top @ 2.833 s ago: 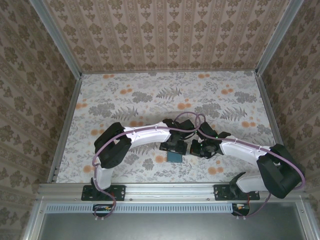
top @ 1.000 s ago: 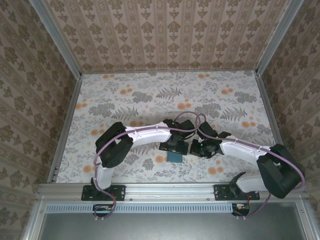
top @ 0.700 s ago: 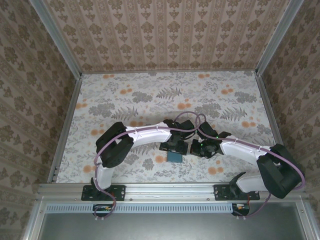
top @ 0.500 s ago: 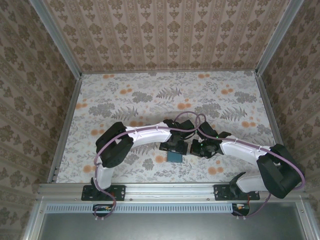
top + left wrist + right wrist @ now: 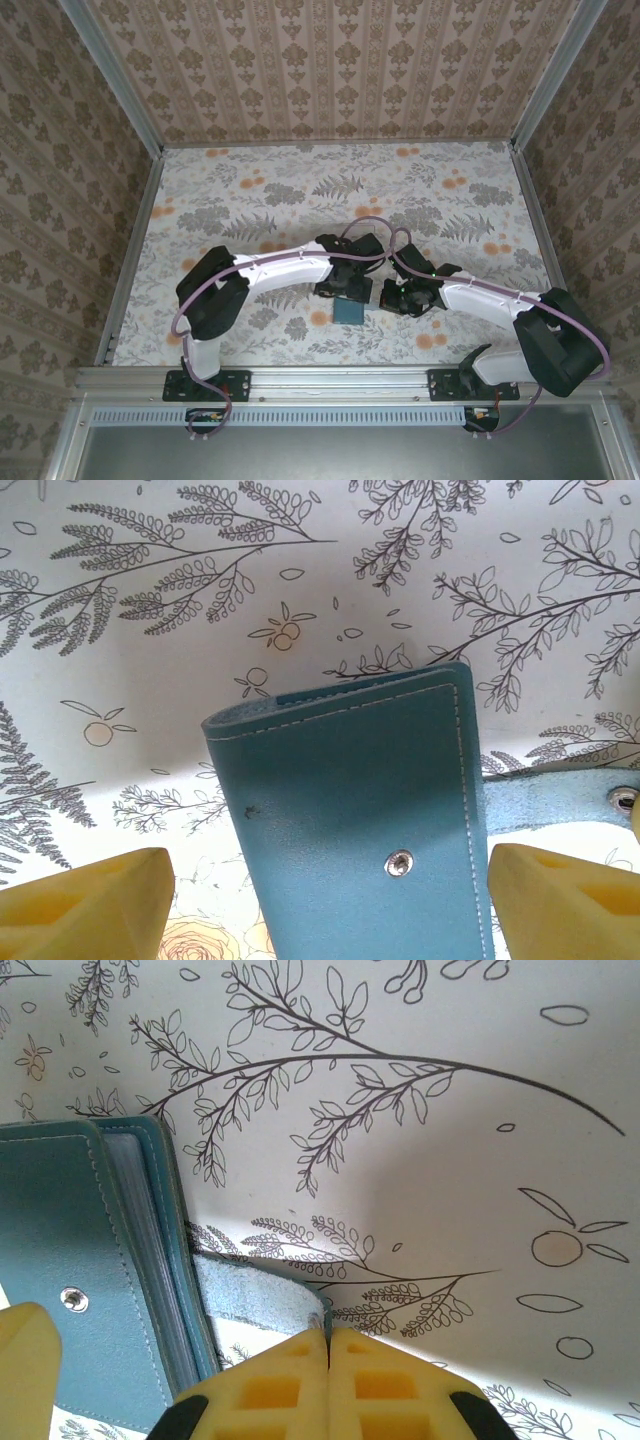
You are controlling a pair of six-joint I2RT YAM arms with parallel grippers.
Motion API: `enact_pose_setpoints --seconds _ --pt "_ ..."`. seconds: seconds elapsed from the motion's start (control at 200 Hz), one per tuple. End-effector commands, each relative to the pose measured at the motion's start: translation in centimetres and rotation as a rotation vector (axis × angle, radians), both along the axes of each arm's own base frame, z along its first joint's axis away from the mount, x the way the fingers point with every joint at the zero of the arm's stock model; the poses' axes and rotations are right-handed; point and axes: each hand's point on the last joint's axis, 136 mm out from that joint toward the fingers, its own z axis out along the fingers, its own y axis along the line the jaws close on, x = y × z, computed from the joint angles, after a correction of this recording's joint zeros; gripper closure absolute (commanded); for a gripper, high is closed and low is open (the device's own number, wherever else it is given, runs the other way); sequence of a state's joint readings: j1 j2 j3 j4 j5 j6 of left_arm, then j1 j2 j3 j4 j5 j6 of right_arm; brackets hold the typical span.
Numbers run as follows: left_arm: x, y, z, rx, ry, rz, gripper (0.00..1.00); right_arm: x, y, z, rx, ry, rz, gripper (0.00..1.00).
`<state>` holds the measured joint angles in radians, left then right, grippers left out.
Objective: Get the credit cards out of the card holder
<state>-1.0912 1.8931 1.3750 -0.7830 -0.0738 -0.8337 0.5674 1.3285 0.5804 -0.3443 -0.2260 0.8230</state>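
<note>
The left gripper (image 5: 325,865) is released, straddling the card holder (image 5: 350,780). The right gripper (image 5: 328,1333) is clenched on its strap (image 5: 255,1295).

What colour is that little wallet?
The wallet is teal blue with pale stitching; best seen from the left wrist.

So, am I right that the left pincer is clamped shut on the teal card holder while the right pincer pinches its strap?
Not quite: the left wrist view shows the left pincer open, a finger on each side of the card holder. The right pincer does pinch its strap.
</note>
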Motion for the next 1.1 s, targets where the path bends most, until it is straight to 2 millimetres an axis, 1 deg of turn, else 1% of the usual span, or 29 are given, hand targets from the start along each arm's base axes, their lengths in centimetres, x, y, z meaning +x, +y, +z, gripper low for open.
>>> enact_pose_setpoints --seconds 0.0,0.1,0.28,0.39,0.75,0.92,1.095 --pt "0.1 1.9 1.0 0.031 -0.019 0.024 0.19 -0.3 -0.1 0.4 0.002 0.009 -0.004 1.0" --pt "0.1 1.7 1.1 0.011 -0.016 0.018 0.19 -0.4 -0.2 0.4 0.001 0.013 -0.004 1.0" --pt "-0.6 -0.6 0.2 -0.061 0.042 -0.015 0.15 -0.4 -0.2 0.4 0.002 0.012 -0.005 1.0" --pt "-0.6 -1.3 -0.4 -0.068 0.058 -0.017 0.14 -0.4 -0.2 0.4 0.004 0.012 -0.006 1.0" --pt "-0.7 -0.9 -2.4 -0.017 0.084 -0.01 0.14 -0.5 -0.4 0.6 0.002 0.007 -0.008 1.0" --pt "-0.6 -1.1 -2.7 -0.02 0.09 -0.01 0.14 -0.5 -0.4 0.6 0.003 0.009 -0.01 1.0" --pt "-0.6 -1.1 -2.6 -0.019 0.085 -0.009 0.16 -0.5 -0.5 0.5 0.001 0.01 -0.011 1.0"
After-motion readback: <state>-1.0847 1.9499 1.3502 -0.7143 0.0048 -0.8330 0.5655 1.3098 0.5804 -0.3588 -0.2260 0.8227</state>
